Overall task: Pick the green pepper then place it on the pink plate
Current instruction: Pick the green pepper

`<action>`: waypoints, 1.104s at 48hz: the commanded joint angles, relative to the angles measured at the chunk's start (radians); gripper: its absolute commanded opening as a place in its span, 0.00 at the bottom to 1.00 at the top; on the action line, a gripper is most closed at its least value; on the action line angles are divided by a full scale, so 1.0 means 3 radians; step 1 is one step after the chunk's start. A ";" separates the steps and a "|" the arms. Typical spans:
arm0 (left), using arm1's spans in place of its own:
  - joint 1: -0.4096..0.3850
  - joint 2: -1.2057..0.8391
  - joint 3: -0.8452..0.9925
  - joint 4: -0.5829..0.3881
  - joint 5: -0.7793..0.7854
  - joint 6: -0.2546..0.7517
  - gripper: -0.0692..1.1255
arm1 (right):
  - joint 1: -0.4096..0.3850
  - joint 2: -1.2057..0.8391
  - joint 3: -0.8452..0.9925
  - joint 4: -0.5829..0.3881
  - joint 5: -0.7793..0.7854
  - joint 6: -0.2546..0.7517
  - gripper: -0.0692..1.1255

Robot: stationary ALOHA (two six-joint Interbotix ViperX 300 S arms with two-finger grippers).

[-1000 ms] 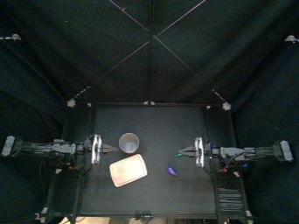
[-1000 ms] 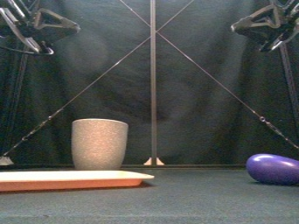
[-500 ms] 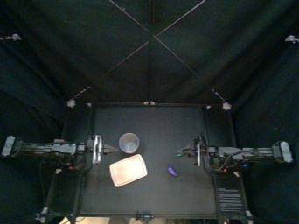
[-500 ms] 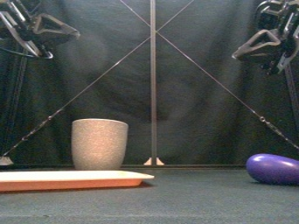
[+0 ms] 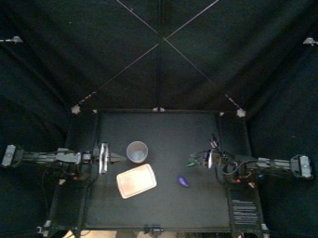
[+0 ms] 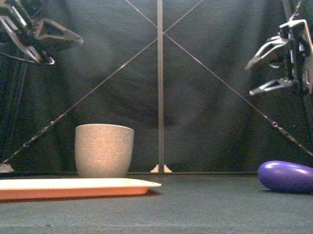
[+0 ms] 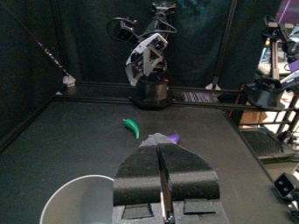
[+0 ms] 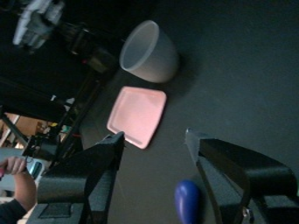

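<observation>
A small green pepper (image 7: 131, 128) lies on the black table beside a purple eggplant toy (image 7: 163, 138); only the left wrist view shows it clearly. The pink plate (image 5: 136, 181) lies left of middle, with the tall grey cup (image 5: 138, 150) just behind it. My right gripper (image 5: 200, 161) hangs open in the air above the table's right part, right of the eggplant (image 5: 183, 180). Its wrist view shows the eggplant (image 8: 190, 199) between its jaws, with the plate (image 8: 138, 115) beyond. My left gripper (image 5: 99, 158) rests shut at the left, high up.
In the front view the eggplant (image 6: 288, 175) lies at the right, the grey cup (image 6: 104, 150) stands behind the plate (image 6: 73, 187) at the left. The cup (image 7: 76, 201) sits close under the left gripper (image 7: 163, 150).
My right gripper has come down and turned and opened, tilting downward. The left arm and the things on the table have not moved.
</observation>
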 commanded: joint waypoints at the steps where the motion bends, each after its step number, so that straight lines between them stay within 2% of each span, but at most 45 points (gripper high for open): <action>1: 0.0020 0.0015 -0.0005 -0.0005 -0.0015 0.0000 0.05 | -0.0143 0.0107 0.0026 -0.0010 0.0205 0.0271 0.82; 12: 0.0031 0.0015 0.0041 -0.0026 -0.0015 0.0000 0.05 | -0.0527 0.0261 0.0153 -0.0041 0.0711 0.0915 0.82; 25: 0.0026 0.0015 0.0031 -0.0138 -0.0020 0.0000 0.05 | -0.0859 0.0286 0.0107 -0.0072 0.1232 0.1452 0.82; 32: 0.0026 0.0015 0.0036 -0.0159 -0.0015 0.0000 0.05 | -0.0823 0.0383 0.0092 -0.0066 0.1396 0.1800 0.82; 42: 0.0020 0.0015 0.0046 -0.0164 -0.0015 -0.0005 0.05 | -0.0660 0.0823 -0.0005 -0.0189 0.1237 0.2275 0.82; 53: 0.0000 0.0015 0.0077 -0.0159 -0.0020 -0.0010 0.05 | -0.0603 0.1457 -0.0128 -0.0286 0.0920 0.2316 0.81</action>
